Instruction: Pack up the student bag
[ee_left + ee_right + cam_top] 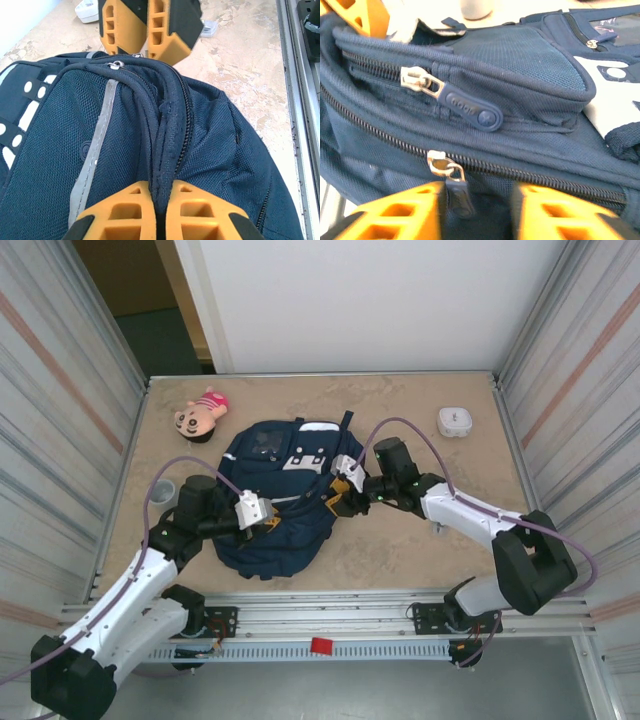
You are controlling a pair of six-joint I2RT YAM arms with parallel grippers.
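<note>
Student bag (280, 500): lies flat near the middle of the table (420, 540), front pockets and white patches facing up, top handle toward the far edge. It sits between the two arms, with each gripper on it.

Left gripper (262, 516): at the bag's near-left side. The left wrist view shows its orange fingers (120, 210) clenched on a raised ridge of navy fabric and zip seam, the fold pinched between them with no gap visible.

Right gripper (340, 496): at the bag's right side, over the zip line. In the right wrist view its jaws stand apart. The lower zip pull (456, 197) hangs in the gap, close against one finger (400, 215); the other finger is clear of it. Not clamped on the pull. The left wrist view shows the same gripper (145, 45) across the bag, tips just above the seam by a metal slider (116, 64).

Zips: an upper slider with a navy rubber tab (470, 107) lies flat on the pocket. The lower track below it appears closed along its visible length.

Other items: a doll (200, 417) lies beyond the bag's far-left corner, apart from it. A small white object (454, 422) sits at the far right, well apart. A grey round item (163, 488) rests beside the left arm.
</note>
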